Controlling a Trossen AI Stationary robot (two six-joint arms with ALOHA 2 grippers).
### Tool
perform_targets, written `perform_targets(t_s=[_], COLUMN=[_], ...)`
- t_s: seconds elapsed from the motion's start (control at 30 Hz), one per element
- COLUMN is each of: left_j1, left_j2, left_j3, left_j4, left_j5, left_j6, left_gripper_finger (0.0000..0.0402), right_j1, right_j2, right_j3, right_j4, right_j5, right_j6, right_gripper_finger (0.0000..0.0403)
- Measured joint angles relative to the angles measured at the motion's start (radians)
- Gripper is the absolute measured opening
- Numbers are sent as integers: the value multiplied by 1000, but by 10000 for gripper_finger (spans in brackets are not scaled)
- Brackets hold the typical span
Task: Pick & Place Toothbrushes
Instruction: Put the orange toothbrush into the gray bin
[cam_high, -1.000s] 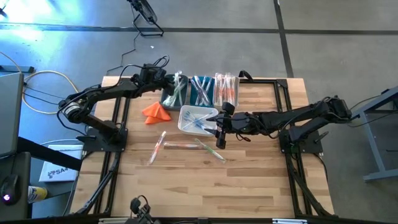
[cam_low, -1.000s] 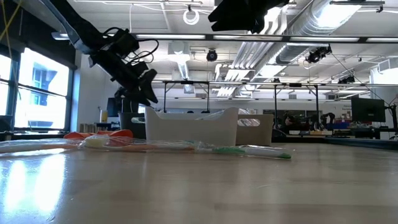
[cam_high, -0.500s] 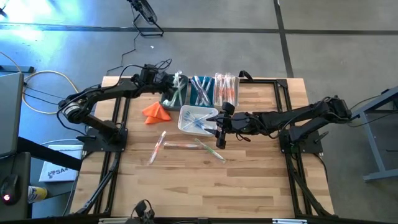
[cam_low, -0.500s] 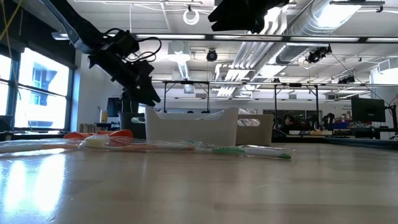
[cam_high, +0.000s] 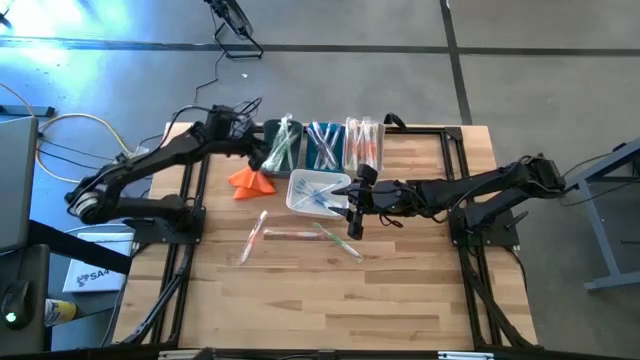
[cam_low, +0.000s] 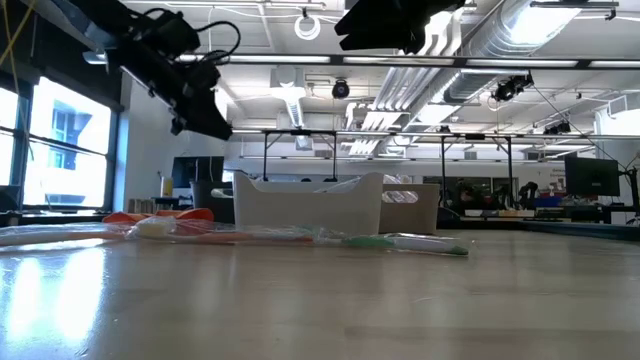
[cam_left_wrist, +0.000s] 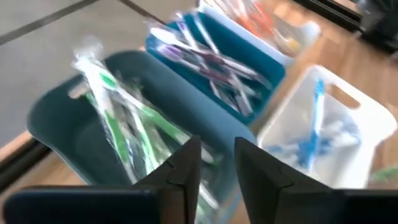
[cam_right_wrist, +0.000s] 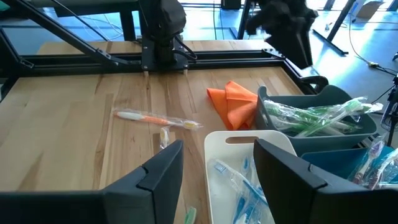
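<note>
Landmark = white bin (cam_high: 318, 192), mid-counter (cam_high: 400, 290)

Nearest the front edge, this side of the white bin: three wrapped toothbrushes loose on the wood. One with an orange handle (cam_high: 254, 236) lies off to the bin's front-left, a pinkish one (cam_high: 293, 234) sits straight in front, a green one (cam_high: 338, 242) front-right. In the low view they form a line in front of the bin (cam_low: 310, 203)

Right pincer (cam_high: 355, 218) hangs at the white bin's front-right corner, above the counter and just beside the green brush. Fingers (cam_right_wrist: 163, 172) are partly open with nothing between them

Inside the white bin: blue-handled brushes (cam_high: 320, 195)

Orange folded cloth (cam_high: 250, 179) lies on the counter just left of the bin

Behind the bin there's a row of three more bins. The dark teal one (cam_high: 281, 147) holds green brushes, the blue one (cam_high: 323, 146) bluish ones, and the pale one (cam_high: 363, 143) orange ones

Left pincer (cam_high: 238, 128) is up in the air, left of the teal bin and behind the cloth. It's off the bin, not over it. Fingers (cam_left_wrist: 183, 171) show a narrow gap and are empty. Can't tell whether they're just partly parted or closing

Green brushes stick out over the teal bin's rim (cam_left_wrist: 118, 124)
</note>
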Motion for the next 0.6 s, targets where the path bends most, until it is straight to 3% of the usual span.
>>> perform_targets(t_s=[0.17,0.4,0.6], left_j1=[-73,-279,-484], left_j2=[-156,-418,-601], left_j3=[-118,-314,-371], left_j4=[16,103,88], left_j5=[0,-3,-149], left_j6=[-31,-135,-258], left_gripper_finger=[53,3,5], right_j1=[0,0,-1], right_j2=[0,0,0], right_j3=[0,0,0], right_j4=[0,0,0], right_j5=[-1,-1,1], right_j6=[-1,-1,-2], right_gripper_finger=[188,188,188])
